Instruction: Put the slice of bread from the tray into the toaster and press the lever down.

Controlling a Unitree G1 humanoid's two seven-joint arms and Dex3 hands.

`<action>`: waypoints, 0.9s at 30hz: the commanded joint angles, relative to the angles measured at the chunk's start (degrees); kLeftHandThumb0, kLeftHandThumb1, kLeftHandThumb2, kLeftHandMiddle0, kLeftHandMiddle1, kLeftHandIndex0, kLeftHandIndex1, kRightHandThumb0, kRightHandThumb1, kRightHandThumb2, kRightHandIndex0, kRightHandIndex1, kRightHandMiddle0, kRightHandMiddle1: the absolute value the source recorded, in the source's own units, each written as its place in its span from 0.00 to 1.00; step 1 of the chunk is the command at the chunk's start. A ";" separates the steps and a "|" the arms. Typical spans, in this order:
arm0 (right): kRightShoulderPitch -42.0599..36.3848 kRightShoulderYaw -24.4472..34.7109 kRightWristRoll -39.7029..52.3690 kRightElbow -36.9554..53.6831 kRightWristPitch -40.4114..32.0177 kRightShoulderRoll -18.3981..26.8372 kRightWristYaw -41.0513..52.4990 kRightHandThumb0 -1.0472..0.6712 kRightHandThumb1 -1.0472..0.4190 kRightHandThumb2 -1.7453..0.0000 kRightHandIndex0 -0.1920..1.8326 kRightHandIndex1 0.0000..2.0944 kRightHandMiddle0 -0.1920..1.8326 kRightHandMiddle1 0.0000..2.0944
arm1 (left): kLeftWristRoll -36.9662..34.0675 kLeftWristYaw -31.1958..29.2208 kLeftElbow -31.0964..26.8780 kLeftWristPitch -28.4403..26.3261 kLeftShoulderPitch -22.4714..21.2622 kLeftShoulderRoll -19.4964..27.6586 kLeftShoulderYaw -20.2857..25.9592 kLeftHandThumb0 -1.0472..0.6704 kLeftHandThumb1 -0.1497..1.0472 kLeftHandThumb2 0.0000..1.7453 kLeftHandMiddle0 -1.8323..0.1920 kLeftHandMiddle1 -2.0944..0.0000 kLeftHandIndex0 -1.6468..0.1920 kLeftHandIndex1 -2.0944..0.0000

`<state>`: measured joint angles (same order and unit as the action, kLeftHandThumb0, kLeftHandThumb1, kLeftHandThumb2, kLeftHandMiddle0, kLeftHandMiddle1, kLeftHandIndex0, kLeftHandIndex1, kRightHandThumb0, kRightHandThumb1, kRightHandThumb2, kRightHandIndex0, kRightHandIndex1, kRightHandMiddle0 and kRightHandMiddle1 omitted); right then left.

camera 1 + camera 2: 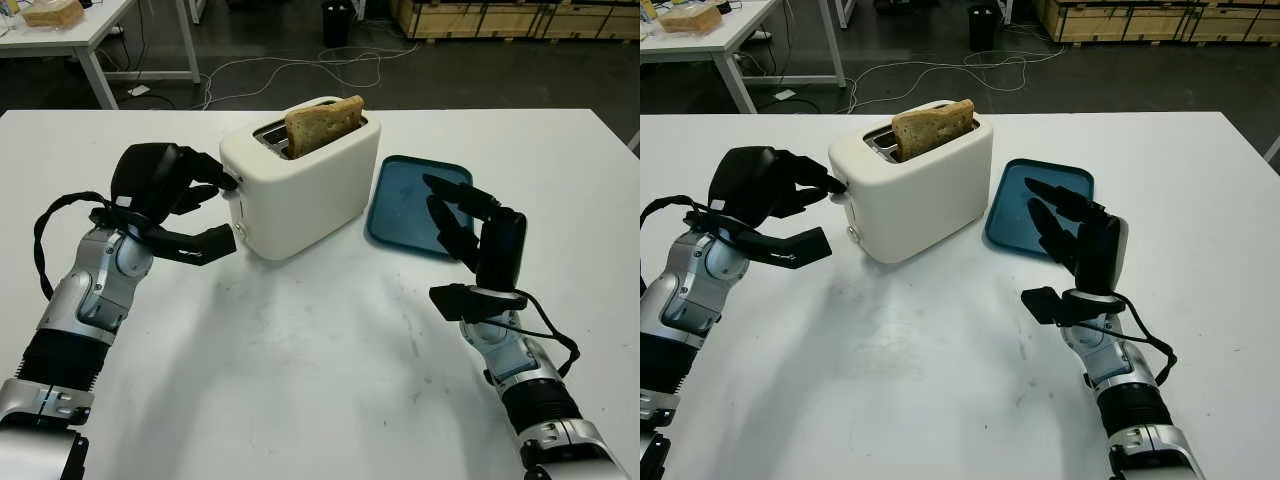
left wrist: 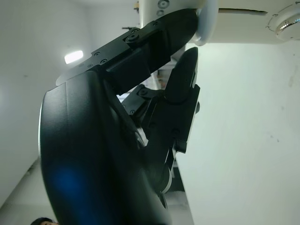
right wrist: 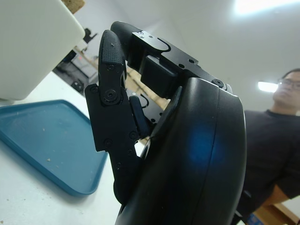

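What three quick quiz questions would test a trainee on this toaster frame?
1. True or false: the bread slice stands in the toaster slot.
2. Which hand is at the toaster's lever end: A) left hand B) right hand?
3. Fill in: the blue tray holds ___ bread.

Key: 1 true. 2 A; the right hand is open above the tray's near edge. 3 no.
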<state>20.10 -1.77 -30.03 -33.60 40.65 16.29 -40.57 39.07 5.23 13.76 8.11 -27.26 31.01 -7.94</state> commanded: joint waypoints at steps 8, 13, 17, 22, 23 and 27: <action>0.19 0.06 -0.80 -0.62 2.33 0.66 -1.59 0.34 0.09 0.81 0.66 0.08 0.61 0.00 | 0.67 -0.63 -0.18 -0.73 -0.34 0.59 -0.74 0.53 0.82 0.00 0.40 0.31 0.17 0.98; -0.05 0.27 -0.42 -0.67 2.80 0.80 -1.58 0.34 0.09 0.81 0.66 0.07 0.61 0.00 | 0.46 -0.91 -0.16 -1.47 0.19 -0.08 -1.20 0.53 0.83 0.00 0.40 0.32 0.18 0.99; -0.06 0.65 0.46 -2.51 5.85 1.20 -1.78 0.34 0.09 0.82 0.67 0.07 0.61 0.00 | 3.09 1.69 4.77 -4.05 1.36 -3.87 -5.19 0.54 0.85 0.00 0.40 0.38 0.19 1.00; -0.99 1.73 2.42 -2.93 8.34 1.08 -0.79 0.39 0.09 0.85 0.67 0.06 0.62 0.00 | 9.29 6.06 26.21 -10.10 -1.67 -14.65 -16.27 0.55 0.88 0.00 0.52 0.21 0.18 0.98; -1.32 2.02 2.83 -2.49 8.56 1.15 -0.45 0.39 0.09 0.85 0.68 0.06 0.62 0.00 | 9.61 6.47 31.46 -10.28 -2.56 -17.31 -18.04 0.55 0.88 0.00 0.53 0.21 0.18 0.98; -2.21 2.85 3.17 -1.84 9.68 2.03 -0.12 0.39 0.09 0.84 0.69 0.05 0.61 0.00 | 10.56 5.53 44.19 -11.90 -4.82 -25.47 -23.04 0.53 0.89 0.02 0.51 0.38 0.20 0.98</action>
<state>18.92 -0.31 -29.54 -36.26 47.28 17.40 -41.49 43.83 19.41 39.90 -1.05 -37.08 18.82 -18.24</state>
